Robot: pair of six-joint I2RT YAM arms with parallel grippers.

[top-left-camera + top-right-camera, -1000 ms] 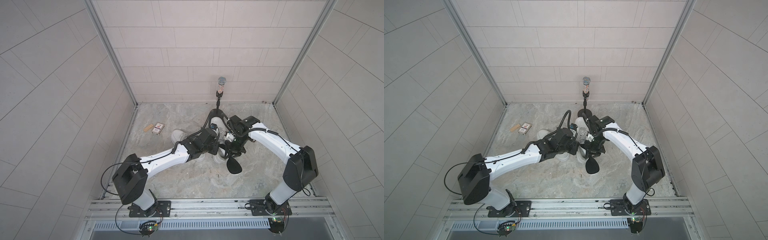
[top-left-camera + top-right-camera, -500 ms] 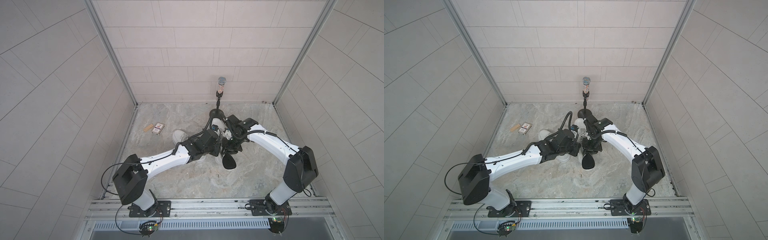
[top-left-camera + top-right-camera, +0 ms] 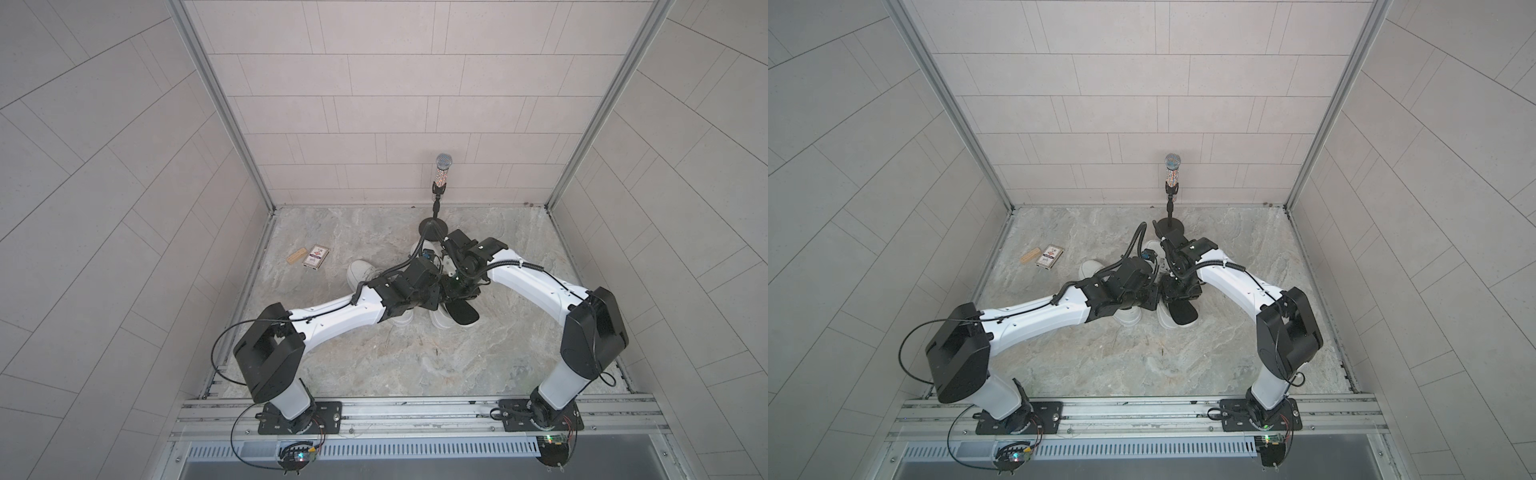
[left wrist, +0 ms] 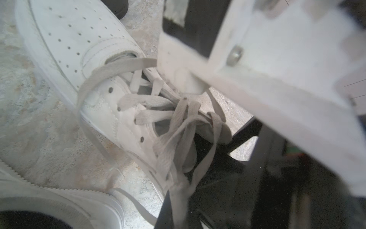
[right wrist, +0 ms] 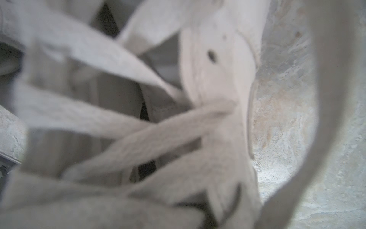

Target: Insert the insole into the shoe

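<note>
Both top views showed the insole (image 3: 462, 314), light and bendy I judged, pinchable at its 4 o'clock end; my left gripper (image 3: 433, 300) was closed, right gripper (image 3: 455, 288) unclear.

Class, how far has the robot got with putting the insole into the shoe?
So far: the black insole lies over the white shoe, at its heel end. In hand: the right gripper hovers above it, grip unclear; the left gripper is shut beside the laces. Left: the insole's rear end sticks out, not seated.
</note>
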